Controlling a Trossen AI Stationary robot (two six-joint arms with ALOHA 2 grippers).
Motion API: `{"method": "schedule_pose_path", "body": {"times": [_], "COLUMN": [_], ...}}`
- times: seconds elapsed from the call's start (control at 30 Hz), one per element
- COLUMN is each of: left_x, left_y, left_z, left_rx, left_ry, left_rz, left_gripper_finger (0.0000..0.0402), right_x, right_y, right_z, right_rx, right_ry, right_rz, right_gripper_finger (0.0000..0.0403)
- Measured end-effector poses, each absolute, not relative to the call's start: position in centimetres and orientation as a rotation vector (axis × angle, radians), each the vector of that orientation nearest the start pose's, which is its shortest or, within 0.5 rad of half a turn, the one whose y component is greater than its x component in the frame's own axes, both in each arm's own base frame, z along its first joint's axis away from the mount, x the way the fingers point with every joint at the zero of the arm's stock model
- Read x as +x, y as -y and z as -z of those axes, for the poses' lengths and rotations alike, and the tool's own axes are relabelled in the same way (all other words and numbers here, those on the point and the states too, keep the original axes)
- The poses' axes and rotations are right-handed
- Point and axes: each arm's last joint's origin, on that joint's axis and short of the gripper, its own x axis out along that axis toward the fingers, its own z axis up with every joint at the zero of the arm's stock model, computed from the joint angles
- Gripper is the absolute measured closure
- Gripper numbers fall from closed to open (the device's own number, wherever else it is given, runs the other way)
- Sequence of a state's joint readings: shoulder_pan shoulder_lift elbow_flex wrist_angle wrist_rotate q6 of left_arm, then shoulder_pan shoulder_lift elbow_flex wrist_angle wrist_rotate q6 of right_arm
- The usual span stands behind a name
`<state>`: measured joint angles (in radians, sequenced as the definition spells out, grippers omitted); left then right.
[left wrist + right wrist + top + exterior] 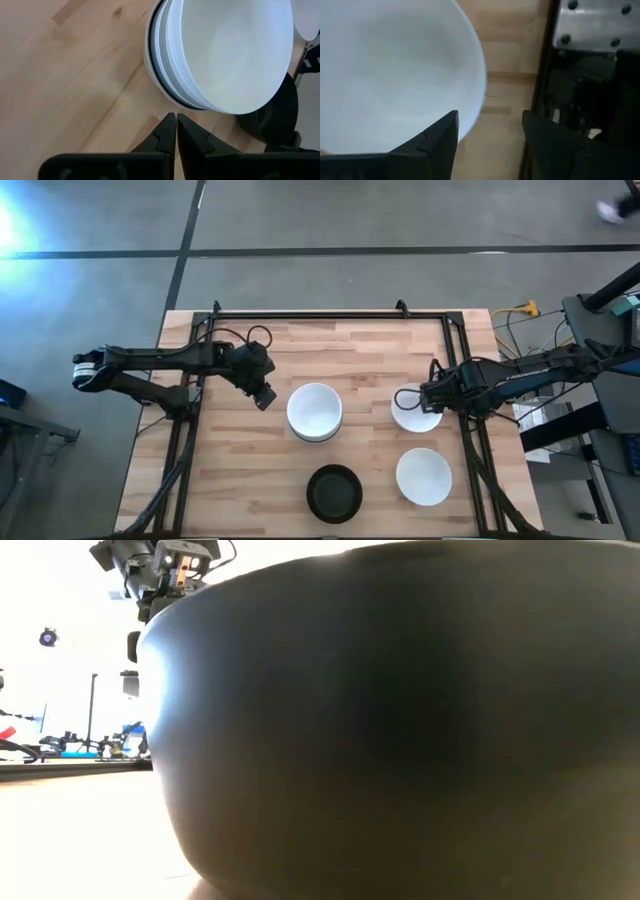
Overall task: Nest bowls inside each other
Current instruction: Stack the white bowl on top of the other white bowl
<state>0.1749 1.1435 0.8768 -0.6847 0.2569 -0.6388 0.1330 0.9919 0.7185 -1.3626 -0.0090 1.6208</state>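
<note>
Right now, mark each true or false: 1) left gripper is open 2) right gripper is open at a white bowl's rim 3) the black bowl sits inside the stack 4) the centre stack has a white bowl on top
1) False: the left gripper is shut, beside the stack of bowls.
2) True: the right gripper stands open at the rim of a white bowl.
3) False: the black bowl stands alone at the table's front edge.
4) True.
</note>
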Motion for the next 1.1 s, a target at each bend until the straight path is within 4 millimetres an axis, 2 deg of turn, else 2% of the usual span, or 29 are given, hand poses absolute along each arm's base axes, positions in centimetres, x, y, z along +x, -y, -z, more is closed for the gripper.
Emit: {"method": "schedule_pose_path", "body": {"times": [0.43,0.63,0.87,1.1], "left_x": [21.7,21.8,21.8,21.8], "left_y": [-3.1,-3.1,-3.1,-3.1], "left_z": [-25.9,-26.0,-26.0,-26.0], "left_rx": [-0.769,-0.770,-0.775,-0.771], "left_ry": [-0.927,-0.908,-0.908,-0.908], "left_rz": [-0.211,-0.206,-0.209,-0.206], "left_gripper_finger": [0.0402,0.0402,0.0402,0.0402], "right_x": [13.2,15.5,16.2,15.7], "right_y": [-2.2,-3.5,-5.6,-7.4], "right_z": [-22.0,-21.4,-19.7,-19.4], "right_rx": [1.162,1.239,1.207,1.204], "right_ry": [-1.346,-1.292,-1.384,-1.361], "right_rz": [1.131,0.997,1.094,1.161], "right_gripper_finger": [0.0188,0.0190,0.0223,0.0235]}}
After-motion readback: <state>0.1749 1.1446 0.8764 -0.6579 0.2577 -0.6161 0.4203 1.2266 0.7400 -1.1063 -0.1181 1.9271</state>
